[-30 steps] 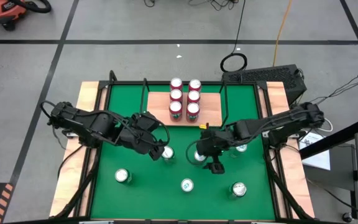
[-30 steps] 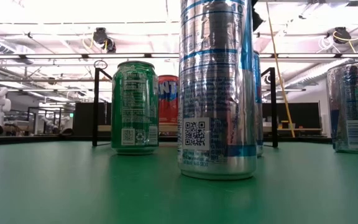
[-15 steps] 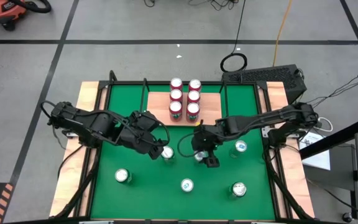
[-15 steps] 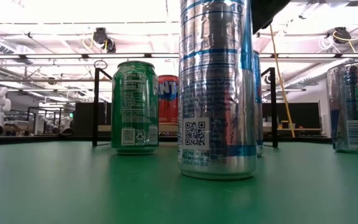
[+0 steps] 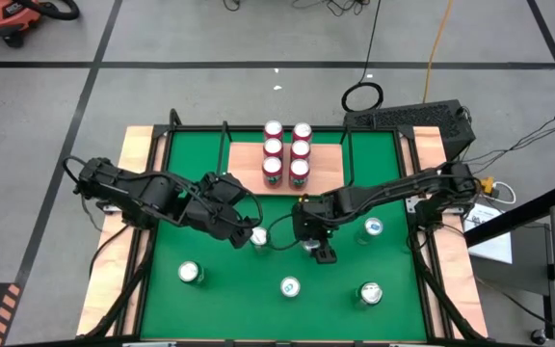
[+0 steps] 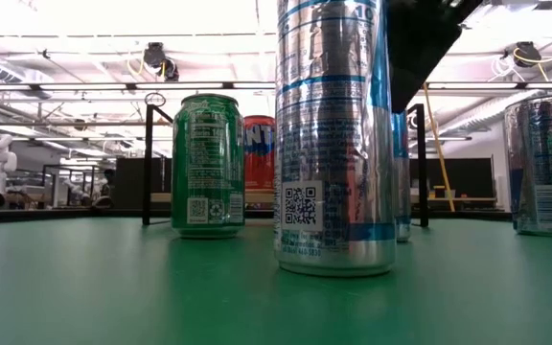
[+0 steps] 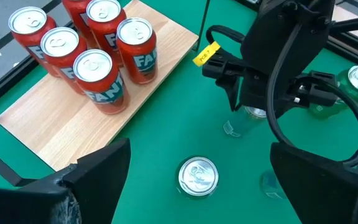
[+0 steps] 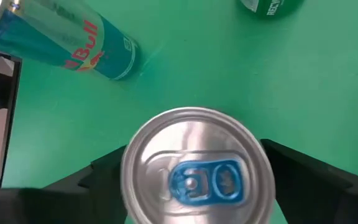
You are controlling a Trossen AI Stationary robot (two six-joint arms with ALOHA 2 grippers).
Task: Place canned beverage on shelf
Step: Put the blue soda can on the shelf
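Observation:
A silver can with a blue tab stands on the green mat, just right of the table's middle. My right gripper is open, pointing steeply down, with one finger on each side of the can's top. The same gripper shows in the high view. My left gripper hangs open, well above a green can that stands beside the first. The shelf, a light-wood board with black rails, lies at the mat's far side and carries several red cans. My right gripper comes at the silver can from above, slanting down. Its fingers stand close beside the top rim on both sides. I cannot tell whether they touch it. The can stands upright on the mat.
More cans stand on the mat: a silver-blue one to the right, and three near the front edge. The low view shows a tall silver-blue can in front. The shelf's right edge is bare wood.
My right gripper has moved toward the table's left and come down over the silver can, tipping further downward. Its fingers now stand on either side of the can's top. No can has moved.

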